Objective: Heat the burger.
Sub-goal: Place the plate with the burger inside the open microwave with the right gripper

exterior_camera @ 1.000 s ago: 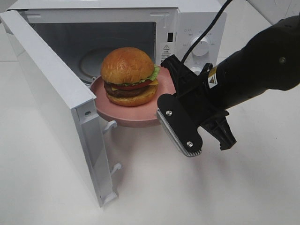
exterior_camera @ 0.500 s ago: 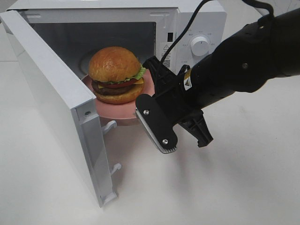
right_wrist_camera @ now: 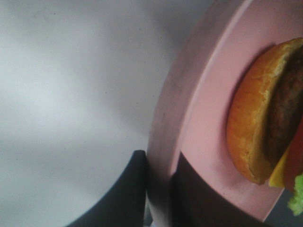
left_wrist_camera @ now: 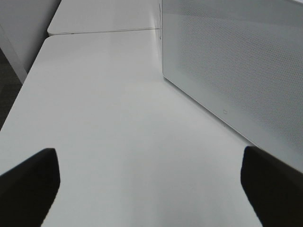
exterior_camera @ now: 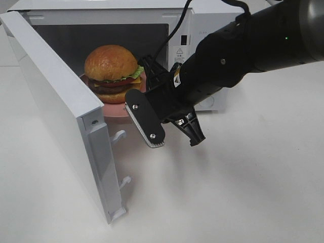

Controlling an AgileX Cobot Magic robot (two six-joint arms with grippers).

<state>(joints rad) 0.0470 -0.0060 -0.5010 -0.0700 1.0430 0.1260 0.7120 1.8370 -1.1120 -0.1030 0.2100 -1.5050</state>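
Right wrist view: we see the right tool point(right_wrist_camera: 160, 198) closed narrowly on the plate point(right_wrist_camera: 208, 85) rim, with the burger point(right_wrist_camera: 258, 123) on the plate. The left tool point(left_wrist_camera: 150, 184) stands wide, holding nothing above the surface point(left_wrist_camera: 109, 118). Since one second ago, plate and burger have moved deeper into the microwave point(exterior_camera: 76, 6) opening.

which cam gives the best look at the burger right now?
Exterior high: the whole burger shows, bun to base, on the pink plate at the microwave opening. Right wrist crops it to an edge-on slice of bun, patty, cheese and lettuce. Left wrist shows none of it, only table and the microwave door.
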